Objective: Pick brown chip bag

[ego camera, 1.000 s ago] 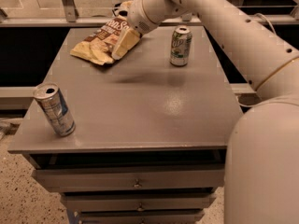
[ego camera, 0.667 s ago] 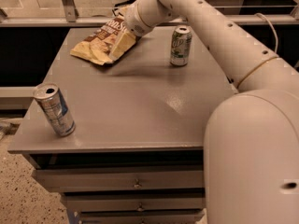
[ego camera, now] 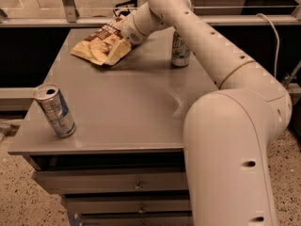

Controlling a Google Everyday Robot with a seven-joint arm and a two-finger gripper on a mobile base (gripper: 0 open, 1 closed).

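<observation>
Now, gripper on the brown chip bag at the far side of the table.
On the grey table (ego camera: 127, 102), the brown chip bag (ego camera: 96, 49) lies flat at about 11 o'clock, tan-yellow end toward the left edge. The gripper (ego camera: 122, 31) meets the bag's right, darker end, at 2 o'clock from the bag's middle; the wrist hides it, so I cannot tell whether it is spread or pinching. The white arm (ego camera: 211, 51) reaches in from 4 o'clock. A green can (ego camera: 180, 51) stands upright at 1 o'clock, partly behind the arm. A blue-and-silver can (ego camera: 54, 110) stands at 8 o'clock, near the front left corner. Drawers (ego camera: 136, 185) sit beneath the tabletop.
</observation>
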